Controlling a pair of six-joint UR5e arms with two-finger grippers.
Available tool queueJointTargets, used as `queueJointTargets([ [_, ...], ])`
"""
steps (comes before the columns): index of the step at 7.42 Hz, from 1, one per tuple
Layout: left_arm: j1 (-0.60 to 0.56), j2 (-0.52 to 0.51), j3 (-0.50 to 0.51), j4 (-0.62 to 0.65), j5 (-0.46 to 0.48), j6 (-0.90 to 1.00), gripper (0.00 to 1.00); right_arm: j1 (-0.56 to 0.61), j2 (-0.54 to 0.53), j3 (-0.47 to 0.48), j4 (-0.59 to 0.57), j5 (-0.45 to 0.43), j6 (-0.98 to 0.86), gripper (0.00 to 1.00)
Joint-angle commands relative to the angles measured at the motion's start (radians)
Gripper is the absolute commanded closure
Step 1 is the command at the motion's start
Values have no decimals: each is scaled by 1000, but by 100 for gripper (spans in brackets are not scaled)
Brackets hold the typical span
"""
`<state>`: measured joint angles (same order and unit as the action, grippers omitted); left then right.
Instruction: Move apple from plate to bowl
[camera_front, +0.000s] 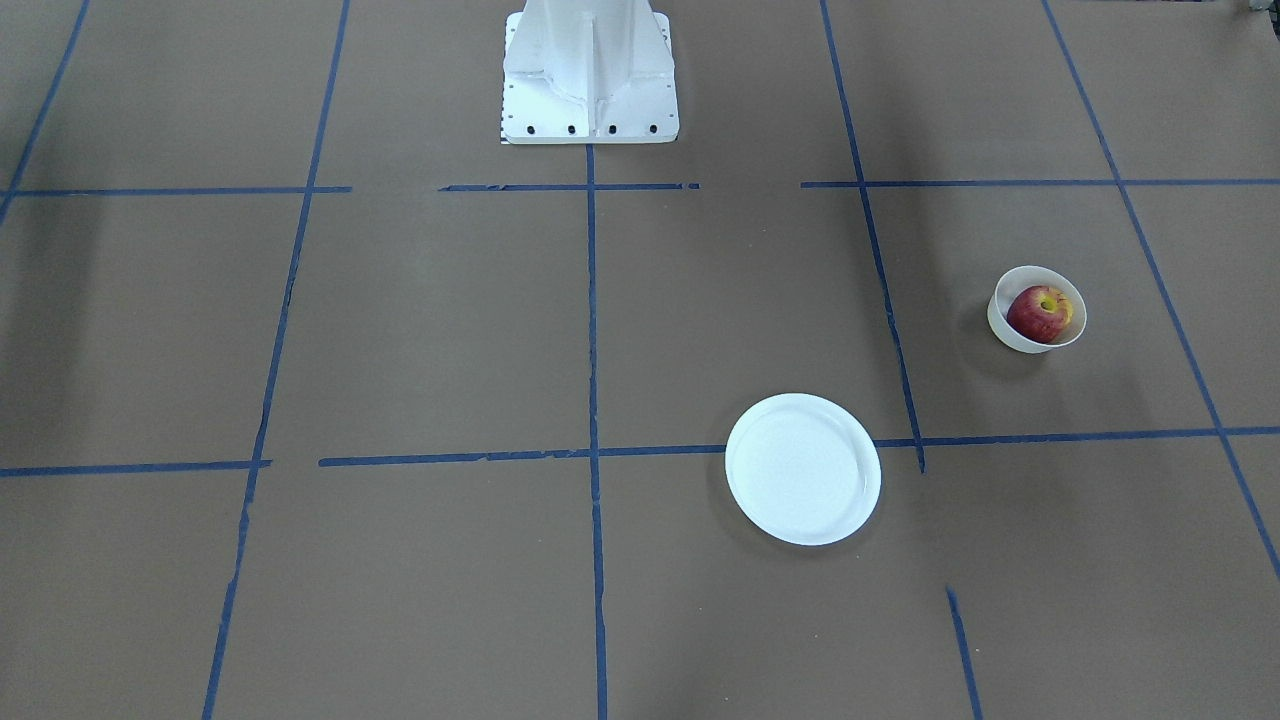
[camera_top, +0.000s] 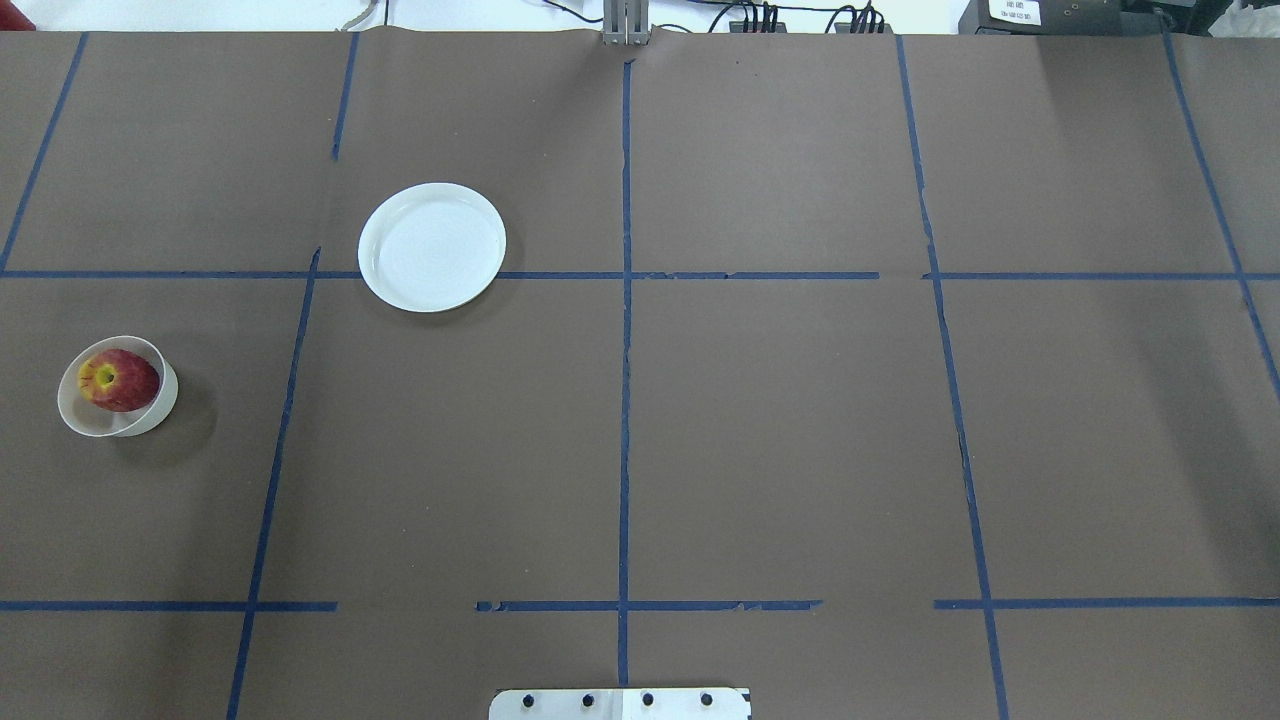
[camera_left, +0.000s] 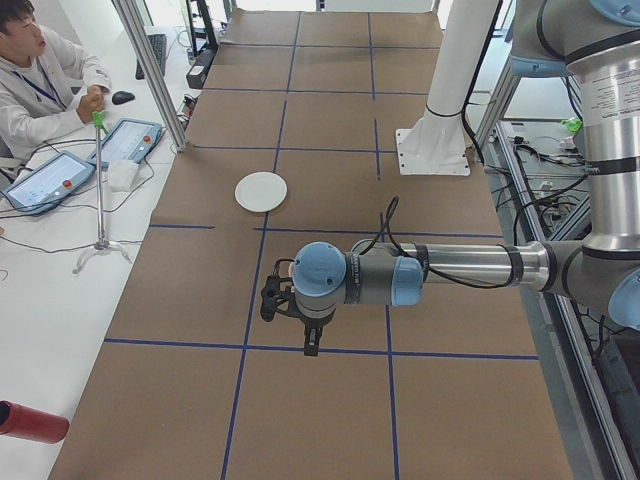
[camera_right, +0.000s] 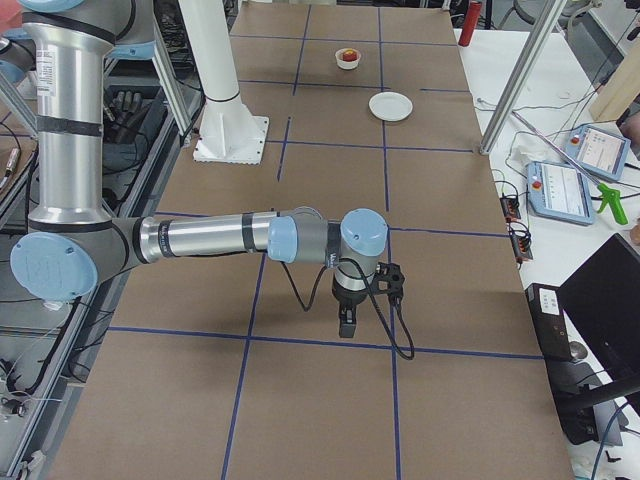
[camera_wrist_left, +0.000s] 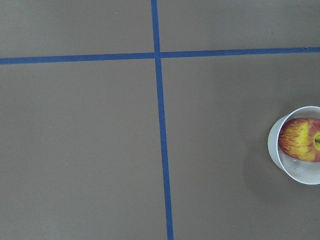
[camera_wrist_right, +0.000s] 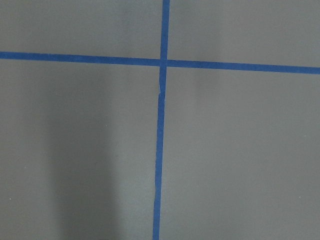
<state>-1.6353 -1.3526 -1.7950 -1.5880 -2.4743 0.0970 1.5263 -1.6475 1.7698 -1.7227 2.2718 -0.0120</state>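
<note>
So the apple (camera_front: 1040, 312) is sitting in the bowl (camera_front: 1008, 335), off to one side of the left fingers (camera_left: 312, 346) and well apart from the right fingers (camera_right: 346, 326). Both are hanging above the tabletop (camera_front: 450, 330); can't tell how open.

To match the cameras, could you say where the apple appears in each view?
Front-facing: apple right, mid-height.
Overhead: apple far left.
Exterior left: not visible.
Exterior right: apple top centre.
Left wrist: apple right edge, cropped.
Right wrist: absent.
Landmark: its white bowl.
</note>
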Motion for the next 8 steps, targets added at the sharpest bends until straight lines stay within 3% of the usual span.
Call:
queueJointTargets([
  [1, 0, 4, 5, -1, 0, 0, 0, 0, 0, -1, 0, 0, 1, 0],
  [8, 2, 4, 8, 0, -2, 0, 0, 0, 0, 0, 0, 0, 1, 0],
])
